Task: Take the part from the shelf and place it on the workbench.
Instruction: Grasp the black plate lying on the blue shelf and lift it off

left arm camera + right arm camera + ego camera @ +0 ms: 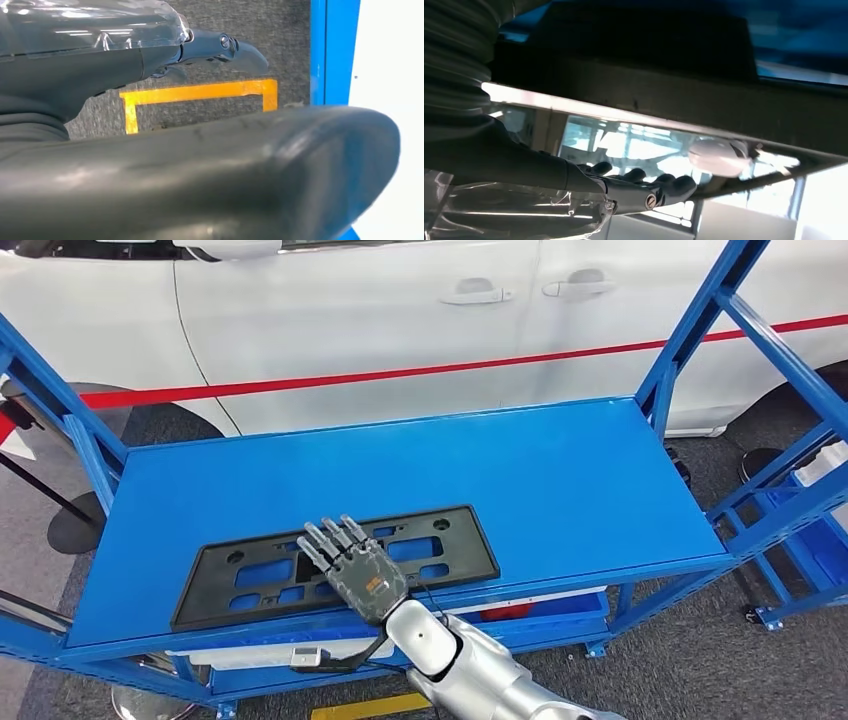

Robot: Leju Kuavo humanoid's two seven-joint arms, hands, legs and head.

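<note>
We are looking down on a blue shelf top (560, 480) where the part (250, 575), a flat black plastic frame with rectangular cut-outs, is lying near the front edge. Our right hand (358, 572) is held flat above the part's middle, its fingers (330, 540) stretched forward and slightly spread, palm down. The palm is covering a stretch of the frame, so we cannot tell whether the thumb is hooking under its near edge or gripping anything; nothing is plainly being held. The silver right forearm (470, 655) is running off the lower edge of the head view.

In the right wrist view the picture is dark and blurred: we are making out the dark fingers (664, 187) lying extended under a dim surface, with bright reflections behind them, and little more.

Our left hand (150, 55) is hanging over grey carpet marked with orange tape (200, 92); a thick grey thumb (200, 175) is blocking most of that view, one dark fingertip (240, 50) is poking out, and how far that hand is closed is unclear.

A white car (400, 310) is standing behind the shelf, cut off at the top.
</note>
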